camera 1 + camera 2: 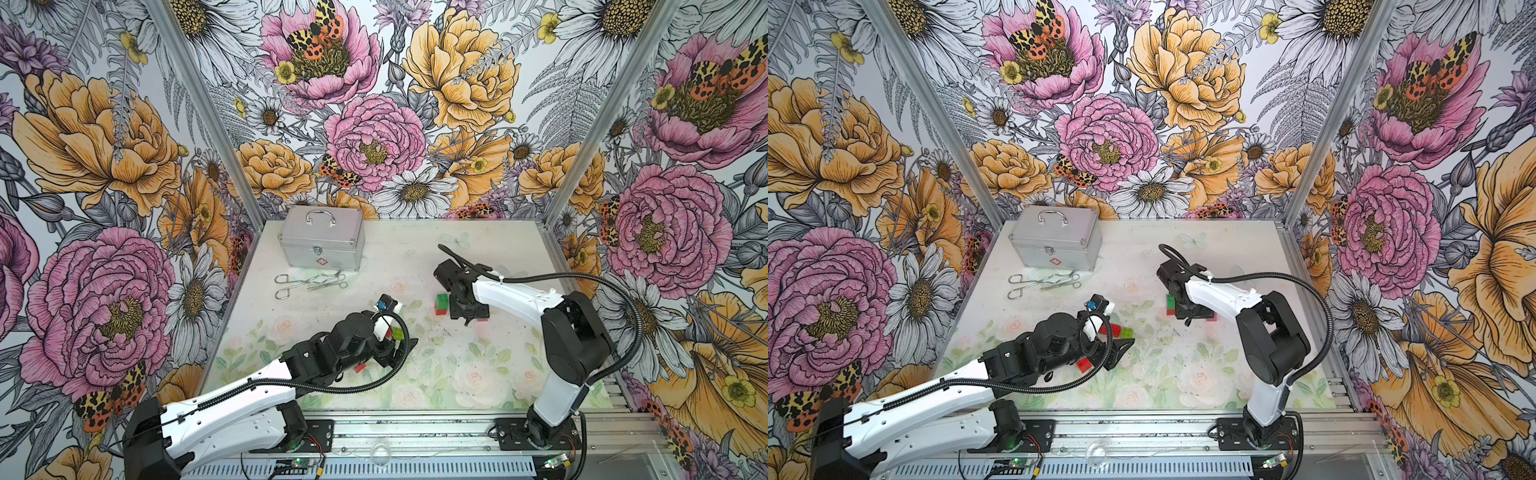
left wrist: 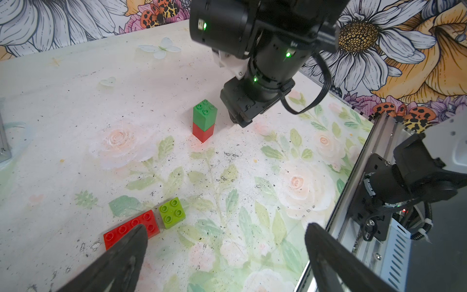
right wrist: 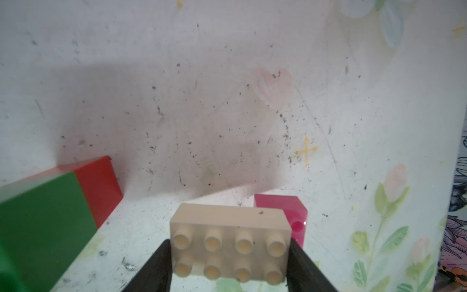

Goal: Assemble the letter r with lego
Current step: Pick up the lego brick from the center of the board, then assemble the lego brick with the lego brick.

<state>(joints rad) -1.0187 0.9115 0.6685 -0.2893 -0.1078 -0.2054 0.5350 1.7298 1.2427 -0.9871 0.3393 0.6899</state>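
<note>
A dark green lego brick stacked on a red one [image 1: 441, 304] [image 2: 204, 120] stands upright mid-table. Just right of it my right gripper [image 3: 230, 252] points down, shut on a white brick [image 3: 228, 242], with a finger pressed against each short end. Behind the white brick lies a pink brick [image 3: 295, 217]. My left gripper [image 2: 226, 227] is open and low over the mat with nothing between its fingers. A long red brick [image 2: 131, 227] and a lime brick [image 2: 171, 213] lie side by side by one fingertip. Another red brick [image 1: 1084, 364] shows under the left arm.
At the back left stands a silver metal case [image 1: 321, 237], with metal scissors and forceps [image 1: 309, 282] lying in front of it. An aluminium rail [image 1: 415, 432] runs along the front edge, carrying both arm bases. Floral walls enclose three sides.
</note>
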